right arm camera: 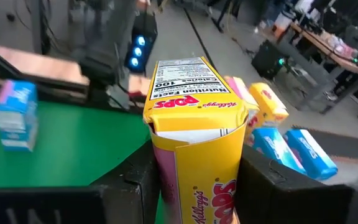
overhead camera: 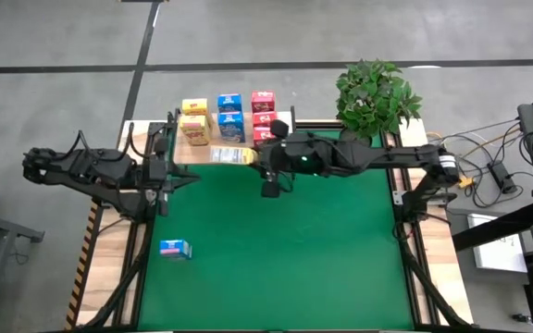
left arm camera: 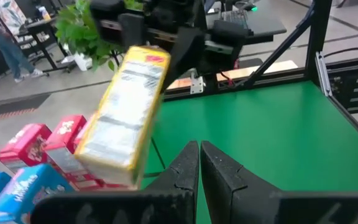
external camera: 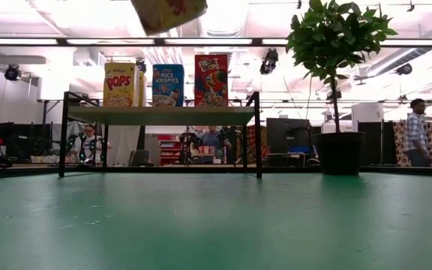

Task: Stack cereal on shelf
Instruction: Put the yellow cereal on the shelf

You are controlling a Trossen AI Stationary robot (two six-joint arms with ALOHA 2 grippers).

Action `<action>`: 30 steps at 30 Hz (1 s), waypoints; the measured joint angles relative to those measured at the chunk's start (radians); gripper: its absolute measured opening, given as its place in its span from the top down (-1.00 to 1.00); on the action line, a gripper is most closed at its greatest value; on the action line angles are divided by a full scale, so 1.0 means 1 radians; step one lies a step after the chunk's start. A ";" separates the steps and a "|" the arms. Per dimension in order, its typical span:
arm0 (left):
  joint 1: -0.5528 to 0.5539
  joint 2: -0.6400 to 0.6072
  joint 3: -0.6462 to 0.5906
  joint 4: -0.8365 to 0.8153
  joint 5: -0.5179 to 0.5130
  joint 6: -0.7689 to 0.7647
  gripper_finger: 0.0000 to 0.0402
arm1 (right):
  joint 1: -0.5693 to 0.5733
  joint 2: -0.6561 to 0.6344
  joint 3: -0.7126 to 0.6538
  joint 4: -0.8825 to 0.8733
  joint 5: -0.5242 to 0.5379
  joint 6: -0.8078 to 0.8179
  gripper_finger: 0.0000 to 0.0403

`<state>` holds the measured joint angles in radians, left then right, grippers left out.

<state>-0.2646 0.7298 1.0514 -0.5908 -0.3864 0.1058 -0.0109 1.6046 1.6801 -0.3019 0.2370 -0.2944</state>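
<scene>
Just in front of the shelf [overhead camera: 234,148], the right pincer [overhead camera: 251,157] is gripping a yellow cereal box [overhead camera: 231,155] aloft, its long axis running sideways along the shelf's front edge. Stacked boxes are sitting just beyond it, so I reckon this arm is placing, while the left pincer [overhead camera: 167,173] is idling closed beside the shelf's left end.

Matt green mat [overhead camera: 276,250], wooden shelf [external camera: 160,115], cardboard cereal [right arm camera: 194,155]

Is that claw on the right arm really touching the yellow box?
Touching. In the right wrist view the right end effector has its two dark fingers pressed against both sides of the yellow Pops cereal box.
</scene>
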 joint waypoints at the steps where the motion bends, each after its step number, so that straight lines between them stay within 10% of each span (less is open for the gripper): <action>1: 0.000 -0.001 -0.010 0.005 0.000 -0.008 1.00 | -0.008 0.016 0.021 -0.020 0.000 -0.004 0.28; 30: 0.000 -0.078 -0.156 0.076 0.001 -0.055 1.00 | -0.144 0.428 0.540 -0.419 -0.009 -0.107 0.22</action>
<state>-0.2646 0.6518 0.8951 -0.5148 -0.3859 0.0506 -0.1551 2.0331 2.2197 -0.7213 0.2283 -0.4009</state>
